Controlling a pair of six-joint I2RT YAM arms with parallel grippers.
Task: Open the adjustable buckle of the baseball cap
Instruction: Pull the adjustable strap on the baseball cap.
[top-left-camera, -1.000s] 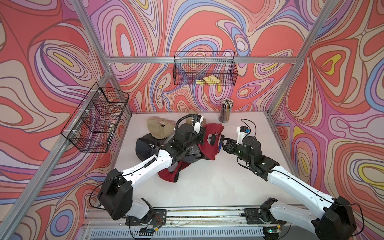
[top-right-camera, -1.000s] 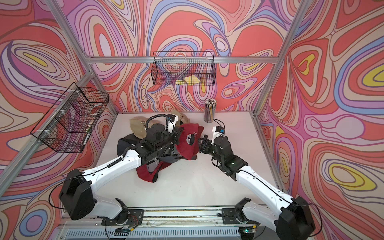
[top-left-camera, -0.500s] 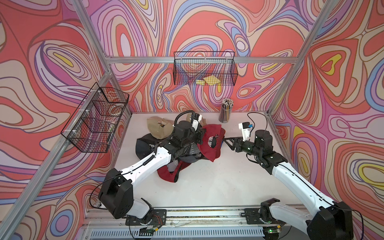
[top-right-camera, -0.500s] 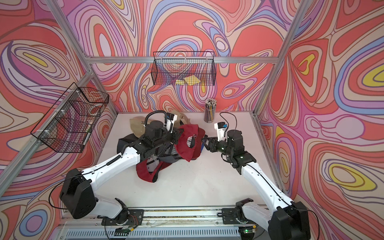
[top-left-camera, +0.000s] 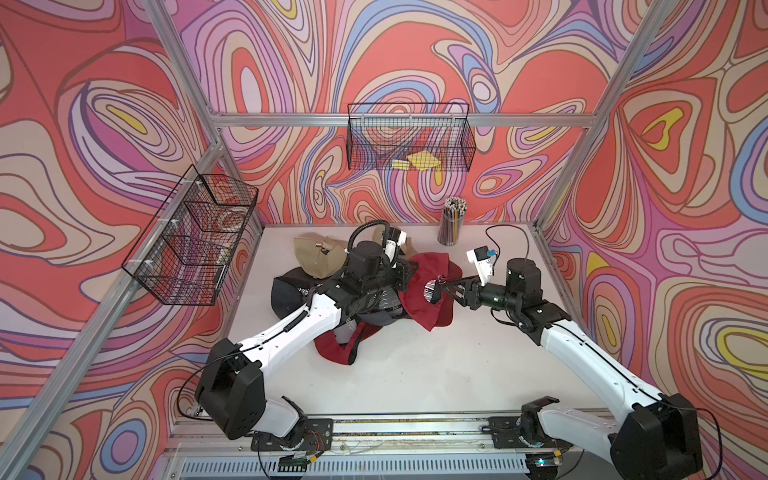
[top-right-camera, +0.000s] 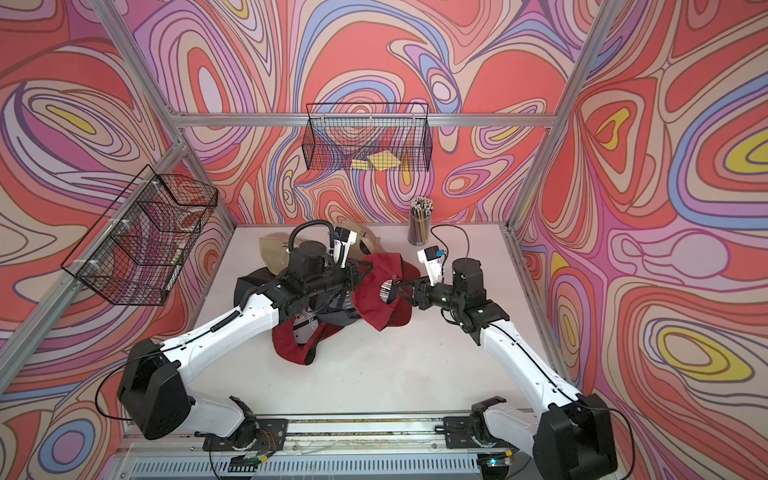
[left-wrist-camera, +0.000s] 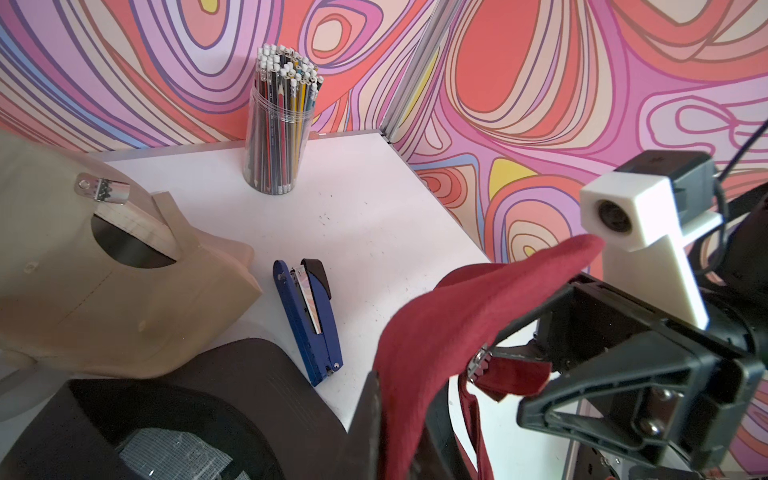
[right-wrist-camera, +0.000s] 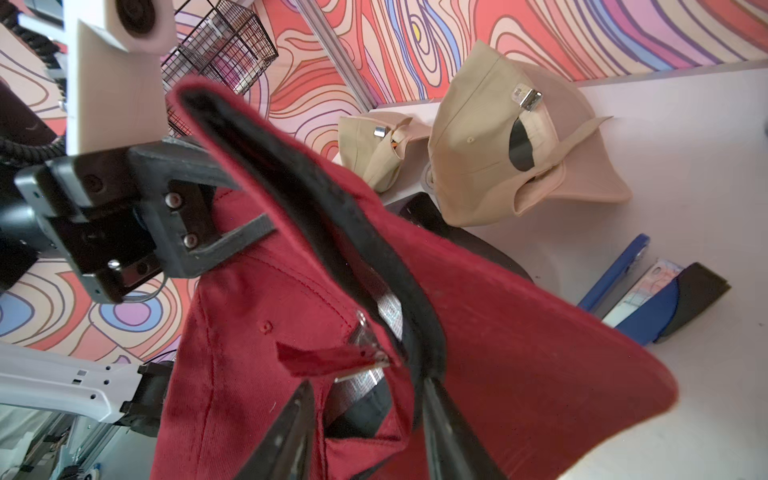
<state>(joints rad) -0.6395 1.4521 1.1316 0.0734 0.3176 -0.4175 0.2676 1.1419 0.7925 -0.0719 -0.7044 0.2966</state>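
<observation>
Red baseball cap (top-left-camera: 419, 286), raised over the tabletop's (top-left-camera: 415, 374) middle; silver inner label (top-left-camera: 431, 289), print illegible. Left gripper (right-wrist-camera: 245, 203) pinching the cap's edge. Right gripper (right-wrist-camera: 365, 384) part-spread, fingers (right-wrist-camera: 291, 424) flanking the metal buckle (right-wrist-camera: 365, 336), forearm near level.

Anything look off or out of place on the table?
Mainly the blue stapler: it lies tipped on its side beside the tan cap, unrelated to the lifted red cap. The tan cap overlaps a black cap in a loose heap. No spill or damage visible.
</observation>
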